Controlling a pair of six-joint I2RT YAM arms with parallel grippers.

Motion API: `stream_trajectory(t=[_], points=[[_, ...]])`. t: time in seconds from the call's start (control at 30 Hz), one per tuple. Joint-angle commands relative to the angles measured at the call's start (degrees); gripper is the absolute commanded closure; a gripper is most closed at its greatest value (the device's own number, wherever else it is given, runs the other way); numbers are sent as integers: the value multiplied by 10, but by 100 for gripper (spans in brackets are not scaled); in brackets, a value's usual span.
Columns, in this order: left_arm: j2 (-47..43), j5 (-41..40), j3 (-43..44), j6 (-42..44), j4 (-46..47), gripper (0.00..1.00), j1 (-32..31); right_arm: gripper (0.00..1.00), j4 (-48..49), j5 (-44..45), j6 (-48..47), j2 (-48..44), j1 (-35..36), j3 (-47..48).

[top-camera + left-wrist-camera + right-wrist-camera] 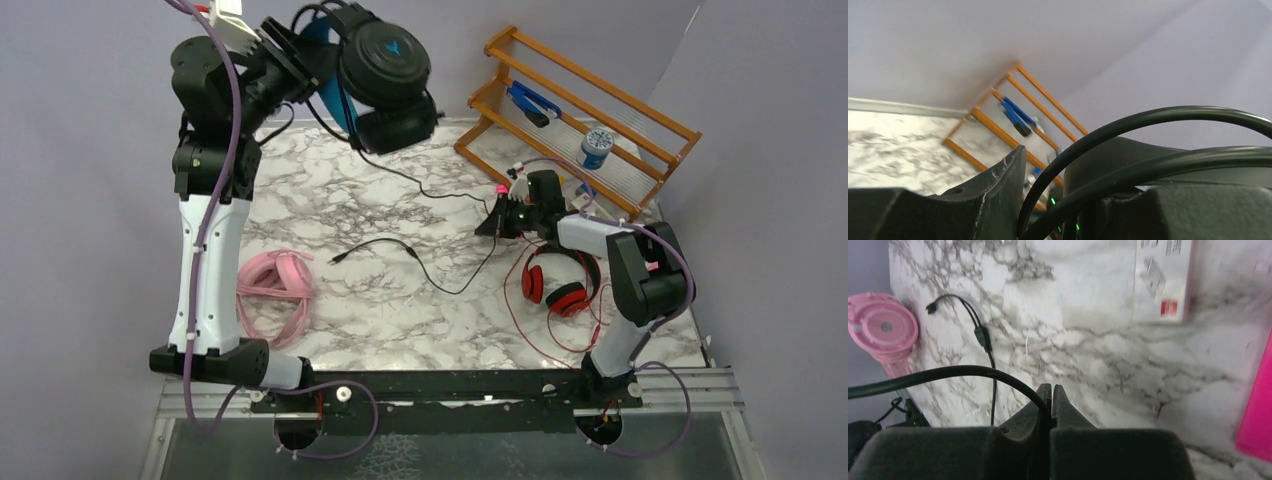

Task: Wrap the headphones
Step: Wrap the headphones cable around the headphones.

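Note:
My left gripper [297,52] is raised at the back left, shut on the black headphones with the blue headband [385,70] and holding them in the air. In the left wrist view its fingers [998,190] hold the black headset [1128,165], with loops of cable [1148,122] across the front. The thin black cable [440,190] hangs down to my right gripper [497,226], which is shut on it low over the table; its plug end [338,259] lies on the marble. The right wrist view shows the jaws [1052,390] pinching the cable [973,372]. The red headphones [560,285] lie by the right arm, the pink headphones [275,290] by the left arm.
A wooden rack [580,105] stands at the back right with a blue tool [528,100] and a spool [598,148] on it. The red cable [520,320] loops near the right arm's base. A white labelled box [1163,280] shows in the right wrist view.

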Motion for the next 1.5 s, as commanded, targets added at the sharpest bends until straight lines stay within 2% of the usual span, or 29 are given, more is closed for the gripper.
stream_trajectory(t=[0.0,0.2,0.37,0.5,0.6,0.7,0.8,0.97,1.07,1.23,1.47], points=[[-81,80,-41,73,-16,100,-78,100,-38,-2,-17,46,-14,87],[-216,-88,-213,242,-144,100,-165,100,-119,28,-46,61,-88,192],[-266,-96,-347,302,-211,100,-193,100,-156,58,-65,36,-114,228],[-287,-183,-443,356,-229,100,-199,100,-196,64,-77,22,-114,277],[-276,-221,-482,395,-231,100,-206,100,-214,53,-80,17,-114,314],[-239,-328,-487,407,-239,100,-258,100,-243,18,-91,21,-114,356],[-194,-437,-490,409,-251,100,-298,100,-269,19,-101,14,-114,382],[-136,-610,-487,377,-245,100,-357,100,-341,3,-130,14,-113,444],[-103,-704,-466,337,-228,100,-359,100,-354,-18,-128,-5,-112,447],[-40,-813,-427,271,-217,100,-358,100,-358,-36,-117,-48,-110,436],[99,-887,-335,194,-202,100,-325,100,-351,-98,-89,-108,-95,414]])
